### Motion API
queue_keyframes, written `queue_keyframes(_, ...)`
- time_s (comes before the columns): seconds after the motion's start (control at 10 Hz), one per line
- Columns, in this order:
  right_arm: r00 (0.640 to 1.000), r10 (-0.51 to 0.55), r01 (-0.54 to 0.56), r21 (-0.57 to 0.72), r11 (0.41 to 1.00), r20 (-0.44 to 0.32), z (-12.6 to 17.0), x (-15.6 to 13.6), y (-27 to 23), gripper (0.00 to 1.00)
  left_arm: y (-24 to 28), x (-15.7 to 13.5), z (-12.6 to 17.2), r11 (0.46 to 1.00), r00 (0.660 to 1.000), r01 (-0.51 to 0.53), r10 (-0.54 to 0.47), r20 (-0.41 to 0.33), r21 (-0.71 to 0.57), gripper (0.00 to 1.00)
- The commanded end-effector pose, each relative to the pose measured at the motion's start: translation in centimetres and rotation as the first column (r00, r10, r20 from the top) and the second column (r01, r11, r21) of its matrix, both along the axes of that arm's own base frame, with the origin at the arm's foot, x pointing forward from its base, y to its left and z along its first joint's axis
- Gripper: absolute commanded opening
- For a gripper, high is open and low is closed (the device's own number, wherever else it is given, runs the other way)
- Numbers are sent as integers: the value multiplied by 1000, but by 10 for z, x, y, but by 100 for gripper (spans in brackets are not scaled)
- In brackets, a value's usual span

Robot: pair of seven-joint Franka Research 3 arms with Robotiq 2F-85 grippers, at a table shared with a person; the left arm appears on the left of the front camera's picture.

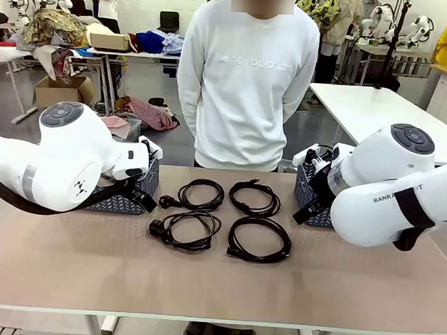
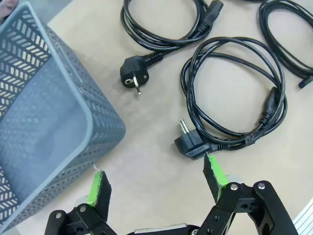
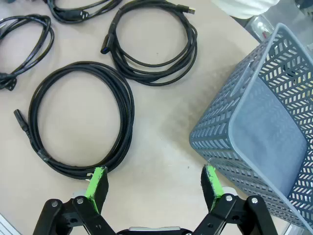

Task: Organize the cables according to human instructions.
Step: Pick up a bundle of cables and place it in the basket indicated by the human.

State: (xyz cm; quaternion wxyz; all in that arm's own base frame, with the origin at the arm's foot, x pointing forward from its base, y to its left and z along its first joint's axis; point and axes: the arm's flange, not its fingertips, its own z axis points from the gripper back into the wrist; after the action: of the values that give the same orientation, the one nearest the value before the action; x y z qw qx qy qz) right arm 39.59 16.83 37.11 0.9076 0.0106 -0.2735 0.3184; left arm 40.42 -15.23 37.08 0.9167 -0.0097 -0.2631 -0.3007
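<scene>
Tabletop (image 1: 76, 265) held 4 coiled cables (image 3: 124, 103) between 2 baskets (image 2: 54, 127); left gripper (image 2: 156, 183) and right gripper (image 3: 154, 183) gaped empty, seemingly awaiting the person's (image 1: 246, 86) instruction.

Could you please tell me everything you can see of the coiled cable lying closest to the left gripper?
This cable is a thin black cord, rubbery-looking, wound in a loose round coil of several turns and lying flat on the beige table. One end has a chunky black plug with two metal pins, outside the coil; the other, a slimmer connector, rests against the turns. It lies beside the grey basket without touching it. The open left gripper is near the plug; nothing holds the cable.
</scene>
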Motion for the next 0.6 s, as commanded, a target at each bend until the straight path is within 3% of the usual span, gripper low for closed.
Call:
queue_keyframes(0.0, 1000, 0, 0, 0, 1000, 0, 0, 0, 0, 100, 0, 0, 0, 1000, 1000, 0, 0, 0, 0, 100)
queue_keyframes(0.5, 1000, 0, 0, 0, 1000, 0, 0, 0, 0, 100, 0, 0, 0, 1000, 1000, 0, 0, 0, 0, 100)
